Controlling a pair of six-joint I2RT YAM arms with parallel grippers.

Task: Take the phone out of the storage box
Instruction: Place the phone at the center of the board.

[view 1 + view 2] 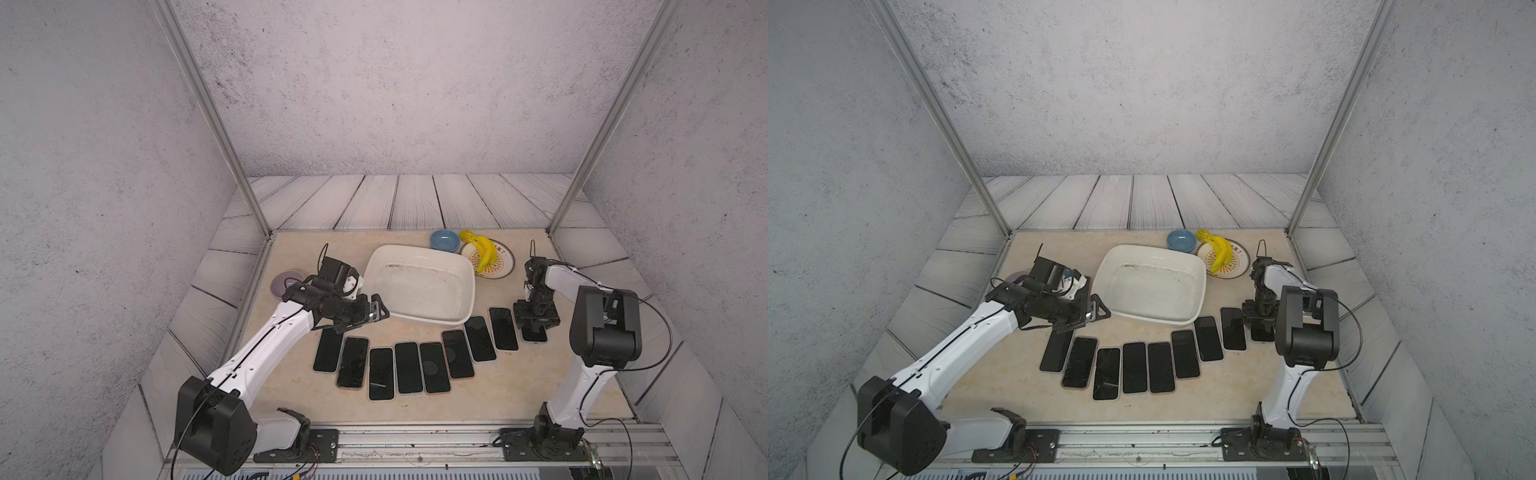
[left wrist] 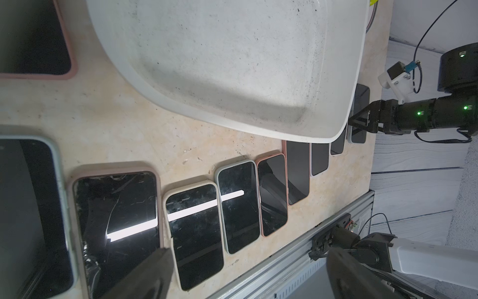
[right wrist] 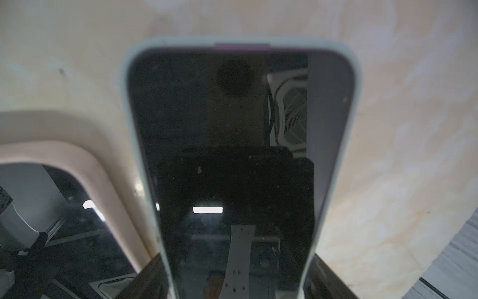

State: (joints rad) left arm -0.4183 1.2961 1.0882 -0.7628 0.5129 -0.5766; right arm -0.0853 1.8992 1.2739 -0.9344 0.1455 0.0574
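Note:
The white storage box [image 1: 419,286] [image 1: 1150,286] [image 2: 232,64] stands mid-table, scuffed inside, with nothing in it. A black phone in a pale case [image 3: 232,155] [image 1: 535,336] sits at the right end of an arc of phones, low at the table. My right gripper [image 1: 535,326] [image 1: 1262,326] [image 3: 236,259] points down over it, and its fingers press against the phone's two long edges. My left gripper [image 1: 380,309] [image 1: 1100,309] [image 2: 249,256] hangs open and empty by the box's near left corner, above the arc's left end.
Several more phones [image 1: 408,368] lie face up, side by side, in front of the box. Behind it are a blue bowl [image 1: 444,240] and bananas [image 1: 484,251] on a plate [image 1: 500,266]. A lilac bowl [image 1: 282,282] sits behind the left arm. A metal rail [image 1: 415,440] runs along the front edge.

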